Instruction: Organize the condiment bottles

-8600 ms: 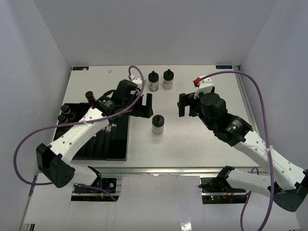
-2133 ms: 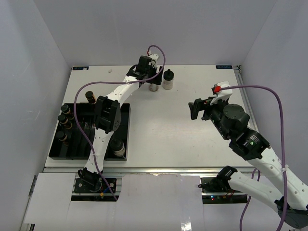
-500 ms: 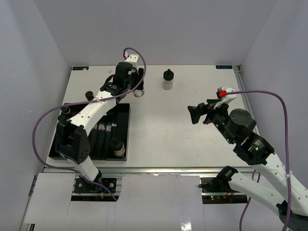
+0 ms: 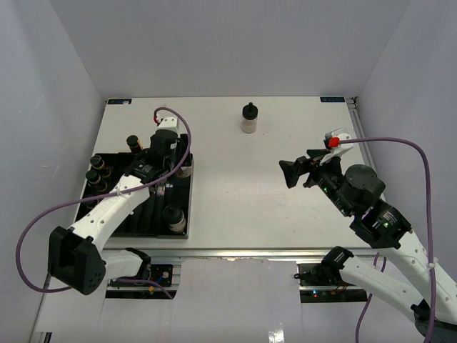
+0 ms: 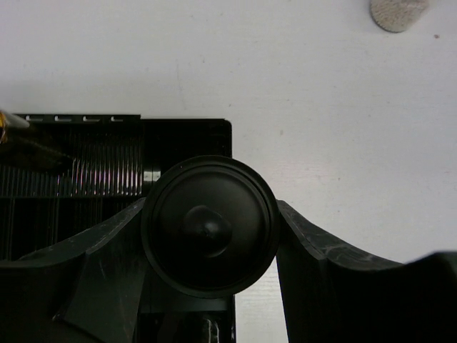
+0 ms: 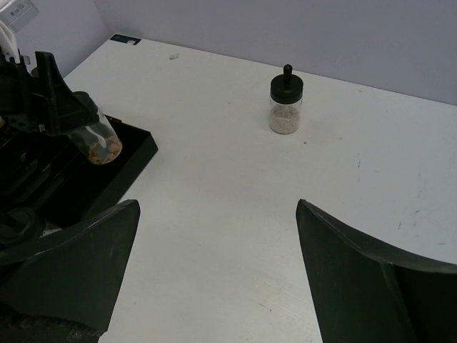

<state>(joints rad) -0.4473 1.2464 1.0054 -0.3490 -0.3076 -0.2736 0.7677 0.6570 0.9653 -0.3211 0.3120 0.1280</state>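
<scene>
Spreading across most of the overhead view, a white matte worktop (image 4: 243, 200) sits boxed in by plain pale lavender-grey walls (image 4: 228, 43) at the top, left and right of the frame. Its surface carries faint scuffs and small dark specks, clearest in the right wrist view. A small dark label (image 4: 118, 101) marks its upper left corner and a second dark label (image 4: 330, 99) its upper right. A silver metal rail (image 4: 235, 254) runs along its lower edge.

At the lower left lies a black slotted plastic tray (image 4: 156, 207). Slim black-capped bottles (image 4: 93, 175) stand along its left side, and a squat black-capped bottle of pale powder (image 4: 173, 219) sits in its lower right corner.

The left arm's fingers (image 5: 107, 271) are closed partway on a squat clear bottle with a black round cap (image 5: 209, 225), one finger pressed against each side of the cap. That bottle hangs over the tray's upper right corner, and in the right wrist view it (image 6: 101, 143) looks tilted, with tan powder inside.

The right arm's fingers (image 6: 357, 271) are spread wide with nothing between them, hovering above bare worktop at the right of the overhead frame (image 4: 301, 167).

A lone squat clear bottle of pale powder (image 4: 248, 118) stands upright near the upper middle of the worktop, well apart from both arms and the tray.
</scene>
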